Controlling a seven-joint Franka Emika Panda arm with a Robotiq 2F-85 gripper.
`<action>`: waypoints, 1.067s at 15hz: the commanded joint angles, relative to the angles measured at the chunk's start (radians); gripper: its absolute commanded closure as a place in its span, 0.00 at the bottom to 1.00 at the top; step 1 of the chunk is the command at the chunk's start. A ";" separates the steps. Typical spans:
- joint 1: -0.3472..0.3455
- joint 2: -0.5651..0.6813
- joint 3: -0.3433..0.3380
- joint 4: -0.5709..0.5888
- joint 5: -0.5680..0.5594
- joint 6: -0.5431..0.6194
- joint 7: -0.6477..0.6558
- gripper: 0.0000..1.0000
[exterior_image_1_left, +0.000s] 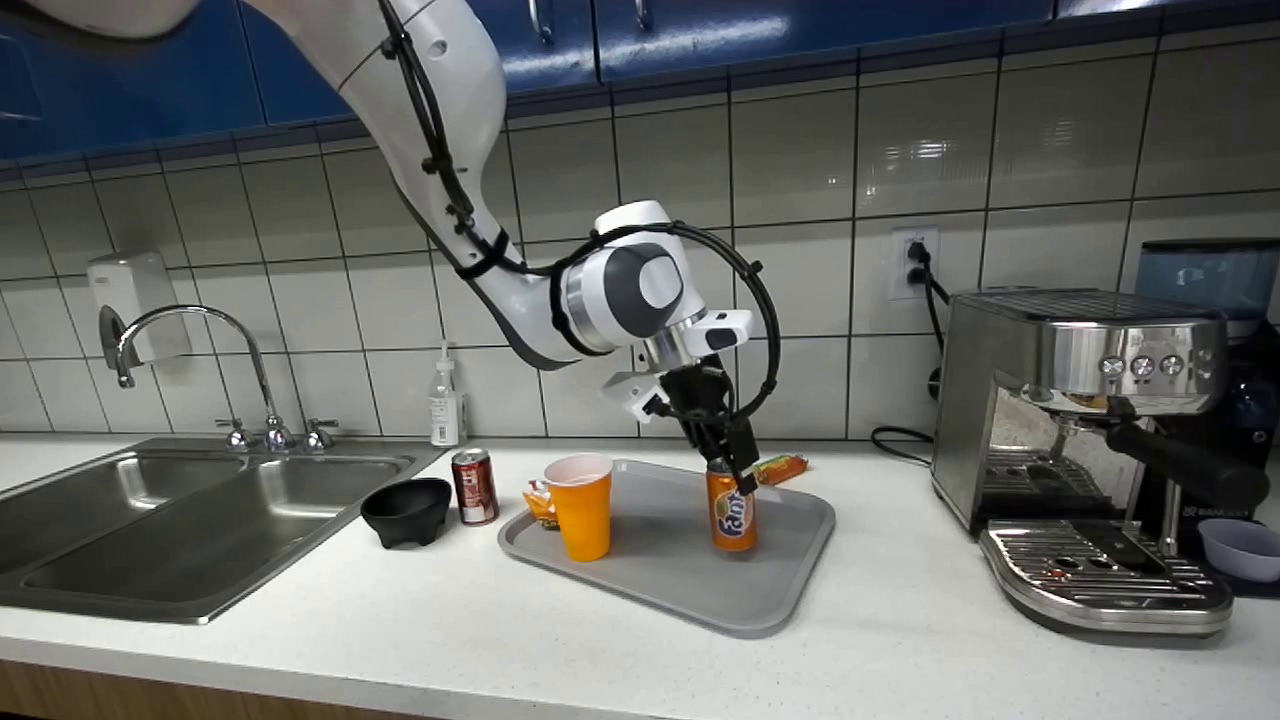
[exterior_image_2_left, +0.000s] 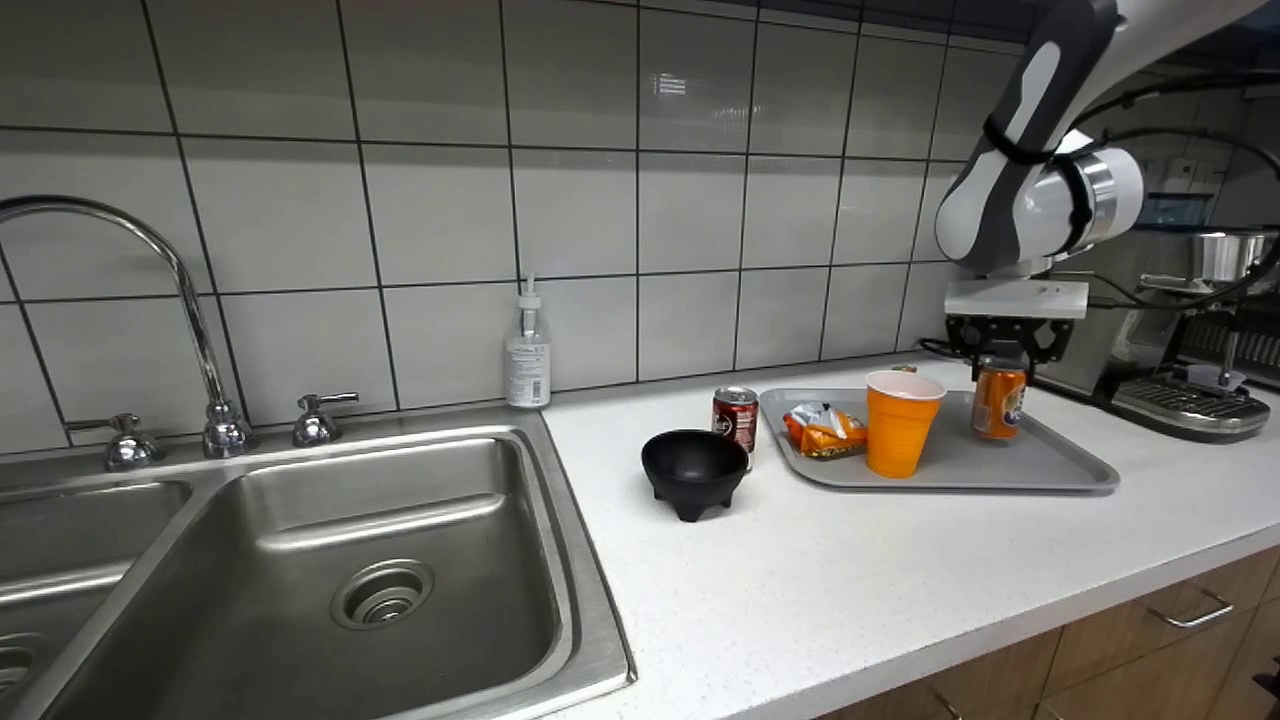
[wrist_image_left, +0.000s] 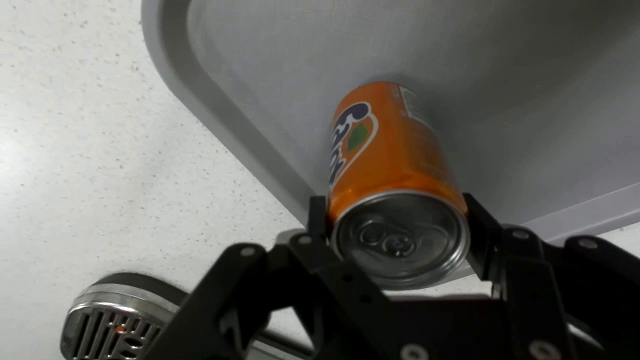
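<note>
Jaws gripping Fanta can (wrist_image_left: 392, 145) — orange cup (exterior_image_1_left: 583, 510) upright on tray (exterior_image_1_left: 660, 530).

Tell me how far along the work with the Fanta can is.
Looks done: the gripper has its fingers against both sides of the Fanta can, near its top.
In hand: the can, held upright, on or just above the tray; I can't tell which.
Left, probably: lifting it away or letting go, since the fingers grip it.
</note>
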 joint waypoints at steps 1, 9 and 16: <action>-0.025 -0.023 0.019 -0.006 -0.014 -0.012 -0.017 0.61; -0.033 -0.019 0.021 -0.012 -0.011 -0.015 -0.020 0.61; -0.039 -0.028 0.022 -0.017 -0.012 -0.016 -0.035 0.00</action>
